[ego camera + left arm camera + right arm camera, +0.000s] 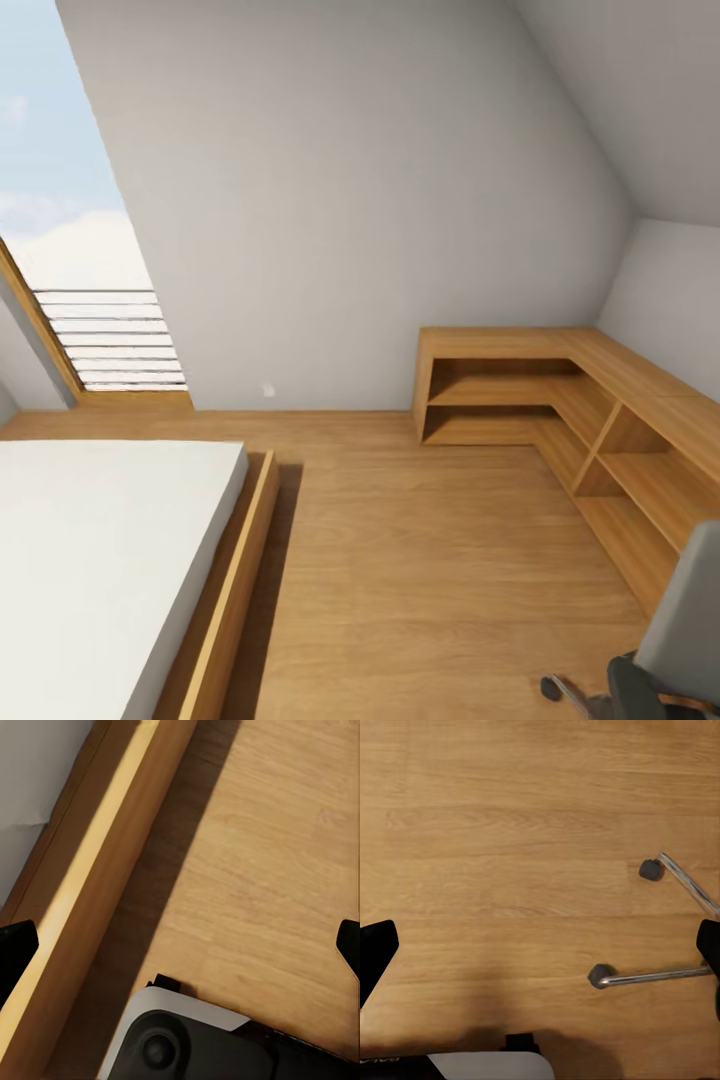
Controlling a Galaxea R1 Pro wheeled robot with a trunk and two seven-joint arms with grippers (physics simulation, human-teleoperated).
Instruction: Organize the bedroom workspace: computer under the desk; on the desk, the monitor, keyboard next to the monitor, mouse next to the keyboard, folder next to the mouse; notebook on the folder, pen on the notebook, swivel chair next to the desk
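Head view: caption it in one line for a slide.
Attic bedroom: bed at left, low wooden shelves in the far corner, swivel chair at the lower right edge.

A bed [90, 560] with a white mattress and a light wooden frame [235, 590] stands on the wooden floor [430, 580]. A slanted skylight window [70, 230] with thin dark railing bars opens onto sky. Low L-shaped wooden shelves [560, 400] run along the grey walls [350, 200] in the far corner.

No readable text, label, brand, number or sign appears anywhere except part of a brand name on the robot's base.
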